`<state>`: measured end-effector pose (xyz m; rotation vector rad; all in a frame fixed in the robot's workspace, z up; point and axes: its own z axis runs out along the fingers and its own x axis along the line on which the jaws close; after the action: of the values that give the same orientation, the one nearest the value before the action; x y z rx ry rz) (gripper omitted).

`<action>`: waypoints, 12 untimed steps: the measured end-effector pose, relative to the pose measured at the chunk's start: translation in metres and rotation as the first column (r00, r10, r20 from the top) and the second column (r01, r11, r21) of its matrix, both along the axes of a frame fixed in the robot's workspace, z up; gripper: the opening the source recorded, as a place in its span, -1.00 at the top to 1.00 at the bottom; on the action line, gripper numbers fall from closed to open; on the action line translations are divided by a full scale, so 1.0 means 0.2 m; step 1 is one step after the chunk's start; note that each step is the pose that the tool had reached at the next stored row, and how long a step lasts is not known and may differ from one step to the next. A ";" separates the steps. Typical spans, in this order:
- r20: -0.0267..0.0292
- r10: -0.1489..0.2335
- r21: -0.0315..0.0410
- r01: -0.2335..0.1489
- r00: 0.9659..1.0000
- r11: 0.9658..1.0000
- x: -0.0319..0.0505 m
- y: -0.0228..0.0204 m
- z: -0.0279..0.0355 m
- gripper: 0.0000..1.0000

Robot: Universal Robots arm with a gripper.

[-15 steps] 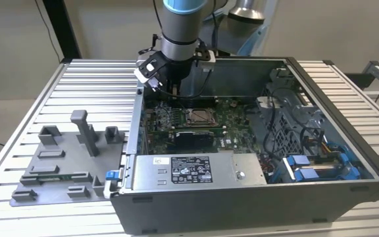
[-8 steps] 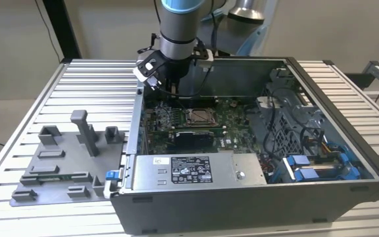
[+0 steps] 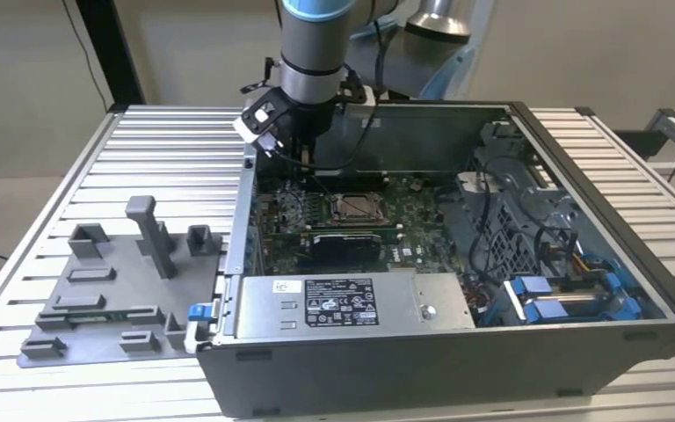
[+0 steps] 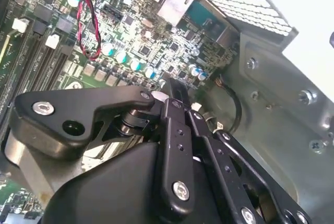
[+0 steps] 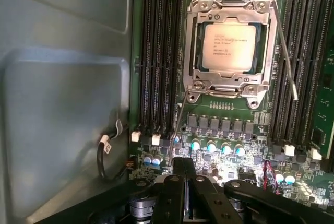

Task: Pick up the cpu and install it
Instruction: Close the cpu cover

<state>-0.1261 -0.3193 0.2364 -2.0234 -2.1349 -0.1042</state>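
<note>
The cpu (image 5: 229, 46), a pale silvery square chip, lies flat in the metal-framed socket (image 5: 195, 51) on the green motherboard; in the exterior view the socket (image 3: 355, 208) shows at the middle of the open computer case. My gripper (image 3: 291, 151) hangs over the case's back corner on the exterior view's left, apart from the socket. In both wrist views its black fingers (image 5: 177, 174) (image 4: 175, 96) are pressed together with nothing between them, above a row of capacitors. Thin wire levers (image 5: 284, 51) stand beside the socket frame.
Memory slots (image 5: 159, 51) flank the socket. The case's metal wall (image 5: 62, 104) is close beside the gripper. A power supply (image 3: 350, 301) sits at the case front, with cables and blue drive brackets (image 3: 555, 294) on the exterior view's right. A grey fixture (image 3: 109, 290) with posts stands on the slatted table.
</note>
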 end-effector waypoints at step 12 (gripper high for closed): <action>0.000 0.000 0.000 0.000 1.000 1.000 -0.006 0.016 0.000 1.00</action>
<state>-0.1273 -0.3161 0.2364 -2.0228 -2.1353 -0.1042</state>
